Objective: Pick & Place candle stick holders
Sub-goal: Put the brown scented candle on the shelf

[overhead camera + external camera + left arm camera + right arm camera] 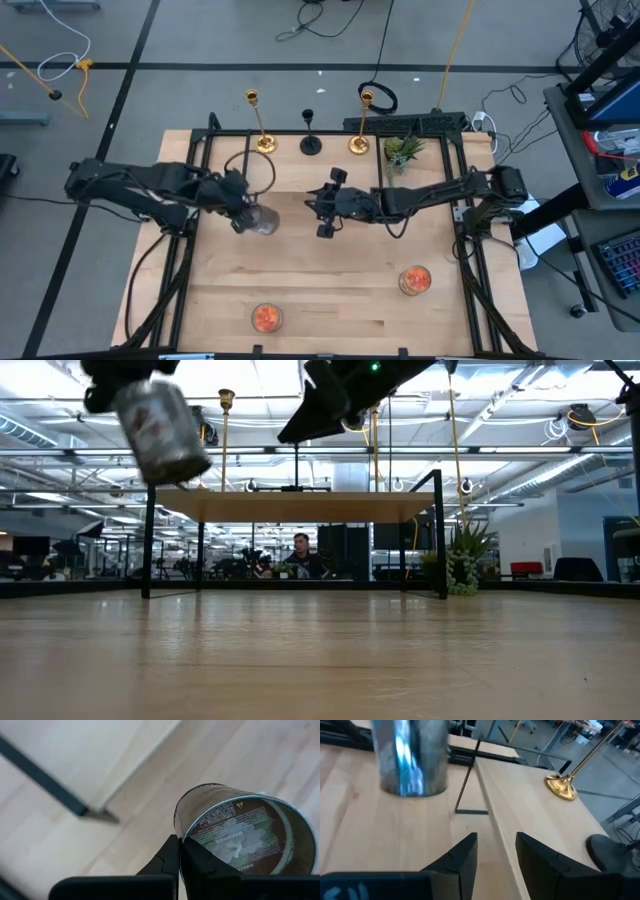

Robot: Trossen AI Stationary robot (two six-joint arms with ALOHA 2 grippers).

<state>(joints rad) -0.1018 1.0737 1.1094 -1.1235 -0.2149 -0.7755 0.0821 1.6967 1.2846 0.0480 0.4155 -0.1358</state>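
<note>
Two gold candlesticks (pixel 262 138) (pixel 360 138) and a shorter black one (pixel 311 143) stand on their round bases on the raised wooden shelf (pixel 330 165) at the table's far side. My left gripper (pixel 243 213) is shut on a shiny silver tin (pixel 264 221), held above the table's middle left. My right gripper (pixel 325 205) is open and empty at mid table, facing the tin. Its wrist view shows the tin (pixel 410 757), a gold base (pixel 561 787) and the black base (pixel 612 852). My left gripper pinches the tin's rim (pixel 186 845) at its upper, label-showing end, one finger (pixel 167 862) along the outer wall and the other (pixel 205 867) over that end. The tin (pixel 160 425) hangs tilted below the fingers, clear of the table.
A small green potted plant (pixel 403 150) stands on the table top, right of the candlesticks. Two glass jars with orange candles sit near the front edge (pixel 265 318) and front right (pixel 415 280). A black frame (pixel 190 190) runs along the table's sides. A person sits far behind (pixel 300 555).
</note>
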